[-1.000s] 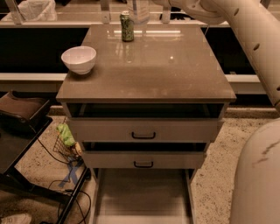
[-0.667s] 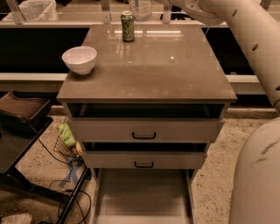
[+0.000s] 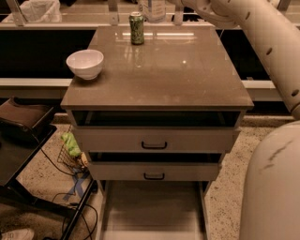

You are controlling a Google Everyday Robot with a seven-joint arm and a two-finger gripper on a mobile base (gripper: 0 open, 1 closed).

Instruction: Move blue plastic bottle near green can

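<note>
Up at the far edge of the tabletop, clipped by the top of the view: gripper, capping a pale arm reaching in from the right. Closed and holding. Lay just right of the blue plastic bottle, touching it.

Showed only the bottle's lower body and pale label, cap cut off above. Stood upright, long axis vertical, at the back of the brown table; lifted, not resting. Found the green can just left of the bottle and a touch nearer the viewer, upright too, parted from it by a narrow gap.

Judged the coming move to turn on one relation: bottle directly left of the gripper, can directly left of the bottle, all three strung along the back edge. Called for lowering to the table, bottle kept vertical and stopped short of knocking the can. Judged the task close to done.

Farther out: white bowl at the table's left edge, well apart from both. Below the top, upper drawer and lower drawer, each with a dark handle. Off to the left, dark cart and cables on speckled floor. At lower right, robot body filling the corner.
</note>
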